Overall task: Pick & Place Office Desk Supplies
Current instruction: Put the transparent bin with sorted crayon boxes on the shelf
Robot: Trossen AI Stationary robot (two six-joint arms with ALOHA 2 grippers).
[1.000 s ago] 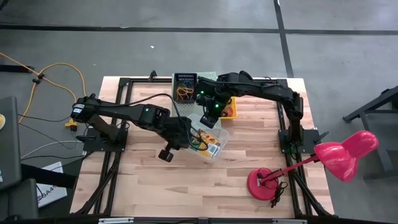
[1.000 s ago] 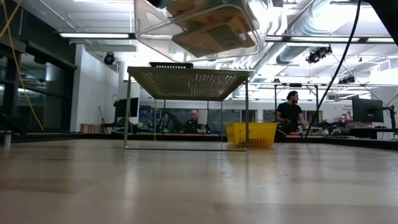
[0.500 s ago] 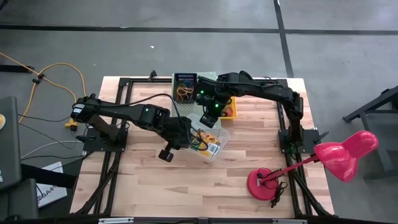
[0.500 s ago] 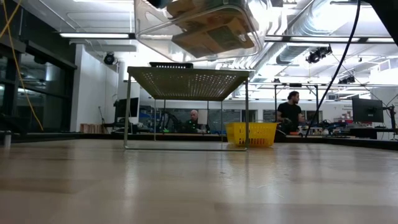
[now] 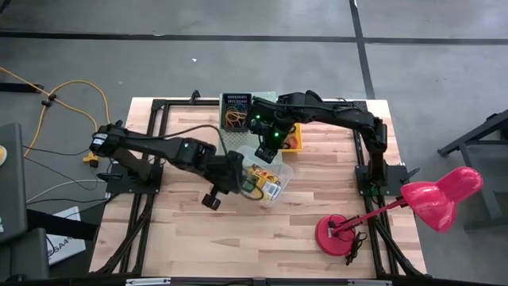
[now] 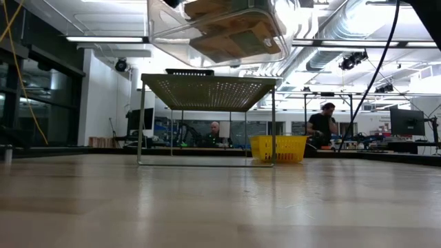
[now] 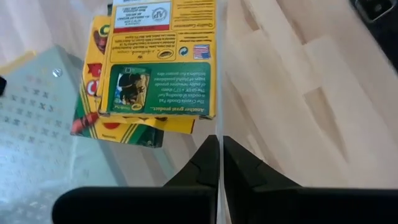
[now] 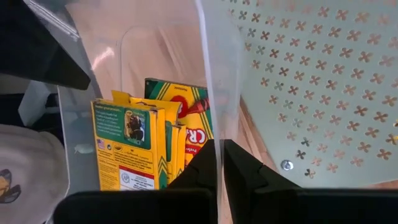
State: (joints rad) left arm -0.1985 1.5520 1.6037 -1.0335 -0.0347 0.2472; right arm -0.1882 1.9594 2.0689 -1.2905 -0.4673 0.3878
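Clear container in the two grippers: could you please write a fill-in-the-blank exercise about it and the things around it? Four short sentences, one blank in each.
1. The clear container holds yellow-and-green ____ boxes.
2. In the low view the container hangs ____ the table, not resting on it.
3. The left gripper and the right gripper each have their jaws ____ on a thin wall of the container.
4. The lamp near the table's right edge is ____ in colour.

Missing words: crayon; above; shut; pink
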